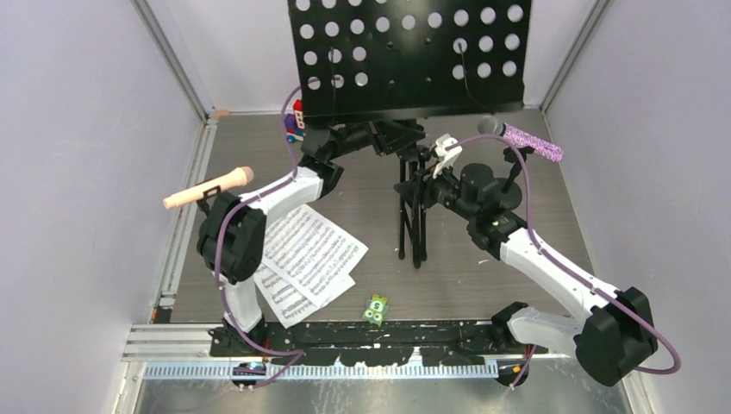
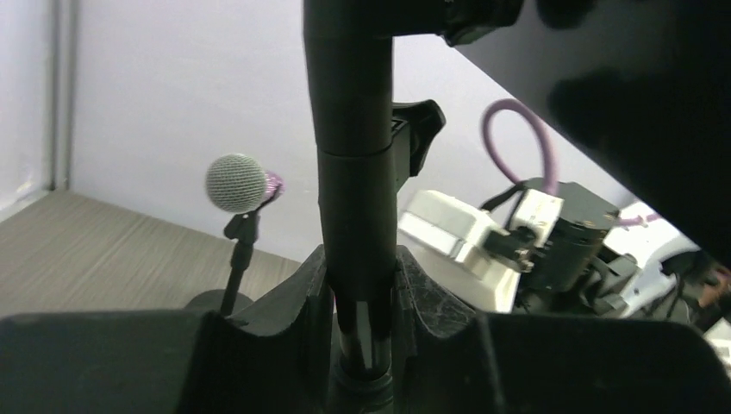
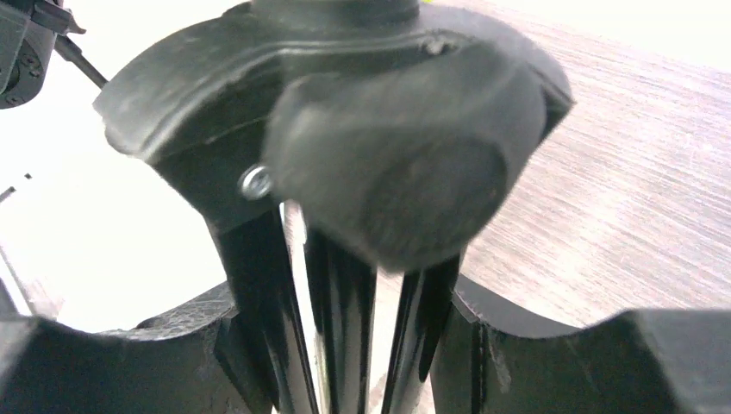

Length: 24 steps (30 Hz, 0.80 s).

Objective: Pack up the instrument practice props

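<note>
Left gripper is clamped narrow on the pole of the stand, just under the perforated desk. Right gripper sits lower on the same stand. Its jaws are drawn in around the folded legs below the hub knob and look pressed against the bundle.

Treat the stand as stiff but top-heavy: the wide desk sits high above both holds and will want to swing or tip once the feet leave the table. The pole is smooth and round, so expect it to twist or slide in the pads. Your upper hold is best kept close to the collar, where the tube steps in width. The legs are thin and hinged and will likely splay if you take one alone, so keep them gathered near the hub. Avoid the desk's edge, since it probably pivots on its joint.

The pink mic perches left of the stand and the purple mic right of it, on a mount. Both look light and loosely seated, so take them at mid-body. The pages lie flat in front of the stand, to its left. They are thin and floppy, so you need an edge.

Leave the toy vehicle left of the stand and the green piece in front of it.
</note>
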Available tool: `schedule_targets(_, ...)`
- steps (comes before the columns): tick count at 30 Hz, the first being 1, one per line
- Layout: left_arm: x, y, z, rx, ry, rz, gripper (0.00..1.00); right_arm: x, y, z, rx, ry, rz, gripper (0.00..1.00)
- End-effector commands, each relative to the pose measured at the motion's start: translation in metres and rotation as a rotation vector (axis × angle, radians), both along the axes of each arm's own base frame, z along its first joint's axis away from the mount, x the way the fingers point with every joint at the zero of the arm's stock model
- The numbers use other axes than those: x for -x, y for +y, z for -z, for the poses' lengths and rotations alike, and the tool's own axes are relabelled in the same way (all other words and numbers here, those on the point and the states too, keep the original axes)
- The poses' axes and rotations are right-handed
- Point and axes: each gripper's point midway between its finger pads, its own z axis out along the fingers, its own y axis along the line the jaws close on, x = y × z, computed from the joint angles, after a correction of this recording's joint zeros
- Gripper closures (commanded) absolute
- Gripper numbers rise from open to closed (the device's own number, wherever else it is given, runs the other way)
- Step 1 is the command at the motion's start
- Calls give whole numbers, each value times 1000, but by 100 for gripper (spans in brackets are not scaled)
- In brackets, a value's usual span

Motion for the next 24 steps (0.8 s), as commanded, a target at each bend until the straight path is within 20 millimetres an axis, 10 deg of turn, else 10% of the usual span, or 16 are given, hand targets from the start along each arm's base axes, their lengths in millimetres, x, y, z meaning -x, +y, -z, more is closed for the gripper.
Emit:
schedule_targets(1, -18, 21, -25, -2, -3, -154, 100, 4, -14, -138, -200, -236, 64, 100)
schedule_targets(24, -72, 38, 85, -54, 378, -250, 100, 4, -6, -92, -347, 191, 147, 99)
